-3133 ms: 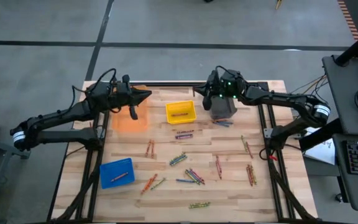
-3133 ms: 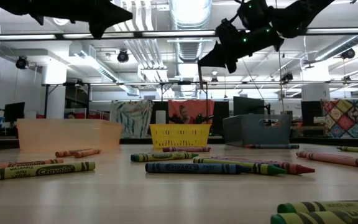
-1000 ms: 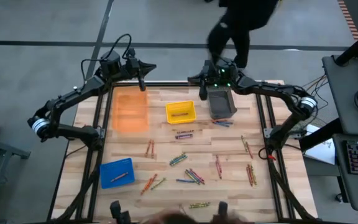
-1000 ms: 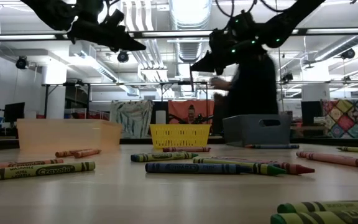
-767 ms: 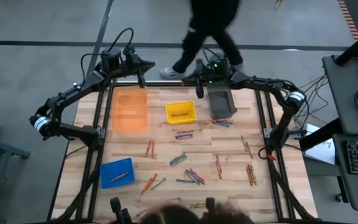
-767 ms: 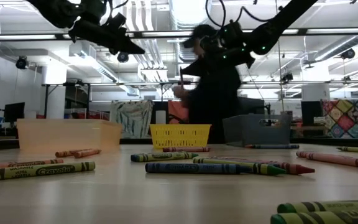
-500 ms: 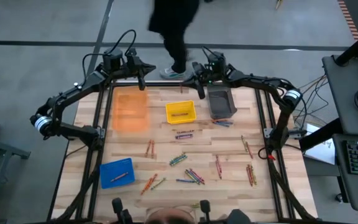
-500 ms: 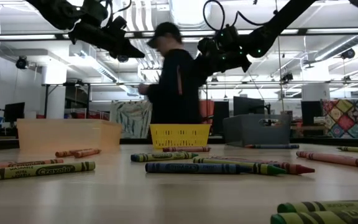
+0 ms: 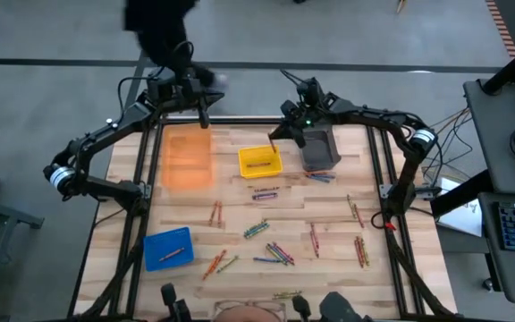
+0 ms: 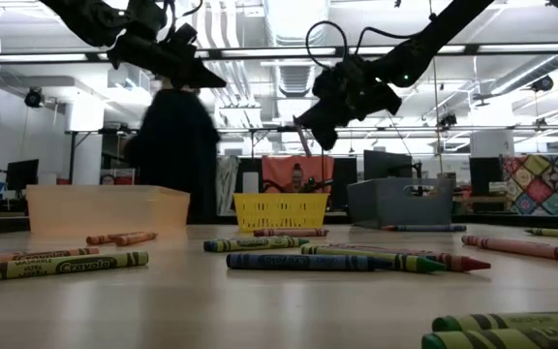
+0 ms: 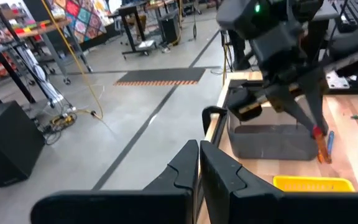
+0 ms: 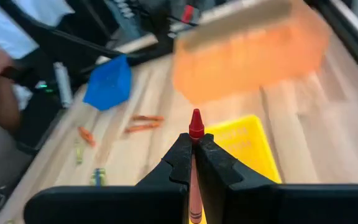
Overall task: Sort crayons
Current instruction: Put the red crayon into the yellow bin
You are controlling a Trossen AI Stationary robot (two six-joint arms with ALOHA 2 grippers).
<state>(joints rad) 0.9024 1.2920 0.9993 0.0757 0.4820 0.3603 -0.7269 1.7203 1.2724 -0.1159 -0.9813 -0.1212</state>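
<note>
Many crayons [image 9: 275,253] lie scattered on the wooden table [image 9: 392,268]. My right gripper [image 9: 276,143] is shut on a red crayon [image 12: 196,124] and hangs above the far right corner of the yellow bin [image 9: 259,161], beside the grey bin [image 9: 320,149]. In the low view it [image 10: 306,121] is high over the table. My left gripper [image 9: 206,114] is shut on nothing, raised over the table's far edge behind the orange bin [image 9: 187,161]; its fingertips [image 11: 199,149] meet in its wrist view. My right gripper pinches the red crayon between its two fingers, the crayon hanging down across them. The pointed tip [image 12: 196,119] sticks out past the fingertips and the shaft [image 12: 194,193] hangs down below them. The fingers slant down from the far right. The crayon is lifted clear.
A blue bin [image 9: 168,248] with a crayon in it stands near the front left. One person [image 9: 159,27] is beyond the table's far left corner, another [image 9: 249,313] at the near edge. Black frame rails [image 9: 137,224] run along both table sides.
My right gripper has sunk and swung from pointing along the far edge to slanting down toward the yellow bin, rolling as it went, still shut on the red crayon. A person has walked along the far side from right to left.
</note>
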